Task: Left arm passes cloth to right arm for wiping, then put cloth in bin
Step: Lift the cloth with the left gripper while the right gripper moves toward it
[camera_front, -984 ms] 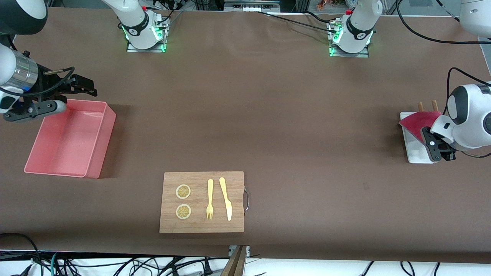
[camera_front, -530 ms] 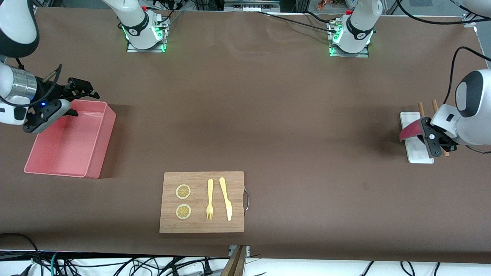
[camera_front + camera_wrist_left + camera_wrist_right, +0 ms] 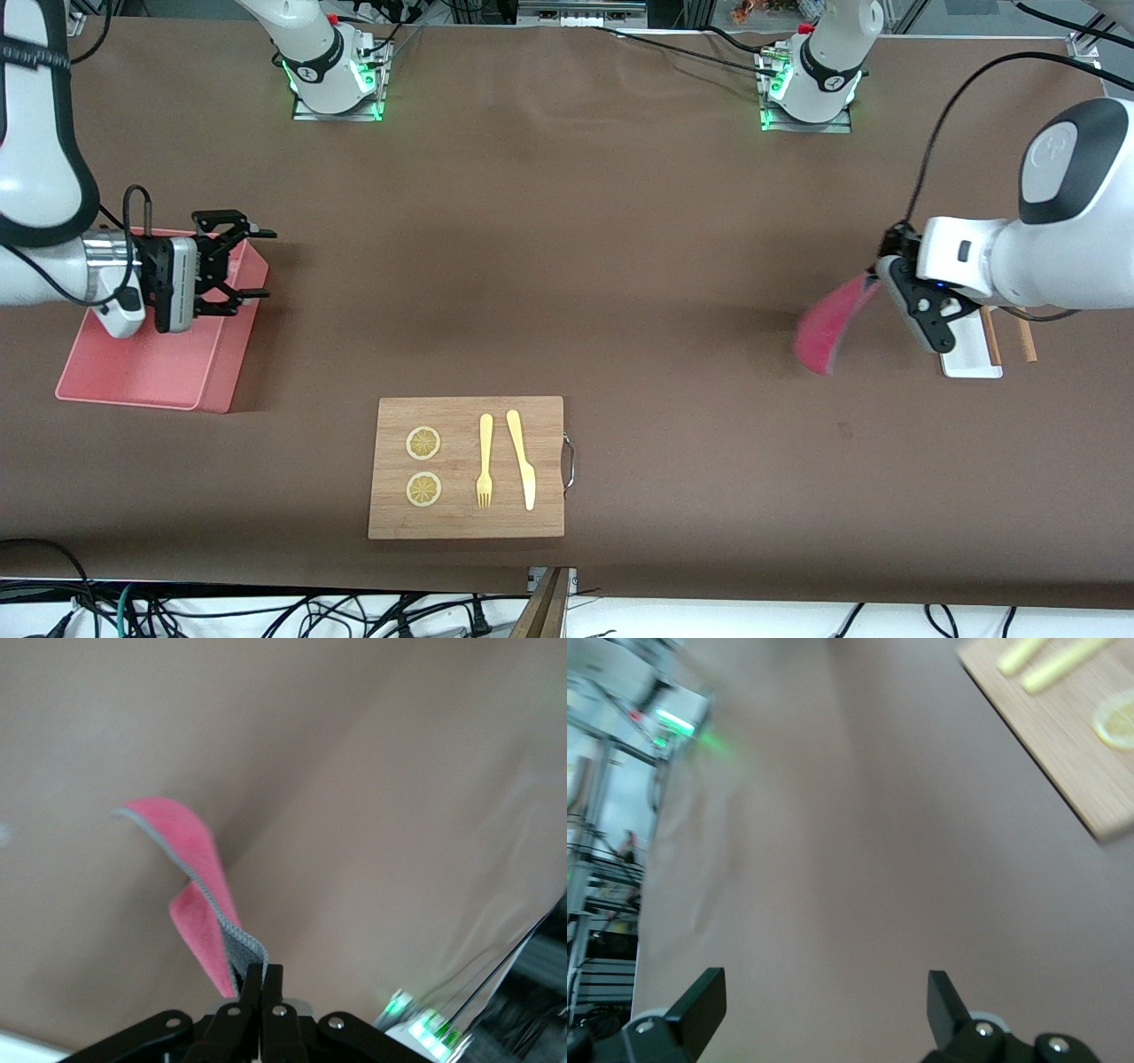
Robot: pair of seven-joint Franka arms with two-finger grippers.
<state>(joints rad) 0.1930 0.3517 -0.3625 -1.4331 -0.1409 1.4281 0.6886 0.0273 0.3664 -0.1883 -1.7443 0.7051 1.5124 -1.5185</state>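
From the front view, my left gripper (image 3: 879, 270) hung in the air over the bare brown worktop (image 3: 620, 266) toward the left arm's end, its jaws pinched tight on one edge of the cloth (image 3: 831, 330). The cloth drooped from that grip, pink and floppy, clear of the worktop. Just beside it lay a flat white tray (image 3: 970, 350) with two wooden sticks (image 3: 1026, 339). My right gripper (image 3: 237, 266) was over the edge of the bin (image 3: 146, 372) at the right arm's end, its jaws spread wide and holding nothing. The bin was well apart from the cloth. Between them, nearer the camera, sat a wooden cutting board (image 3: 467, 467) carrying two lemon slices (image 3: 423, 443), a yellow fork (image 3: 485, 461) and a yellow knife (image 3: 522, 459).

In the left wrist view, my jaws met on the cloth's (image 3: 199, 895) grey-trimmed edge, and the pink fabric curled away above the brown surface.

In the right wrist view, my two fingers (image 3: 700, 1001) stood far apart with bare worktop between them, and a corner of the cutting board (image 3: 1063, 735) showed at the frame's edge.
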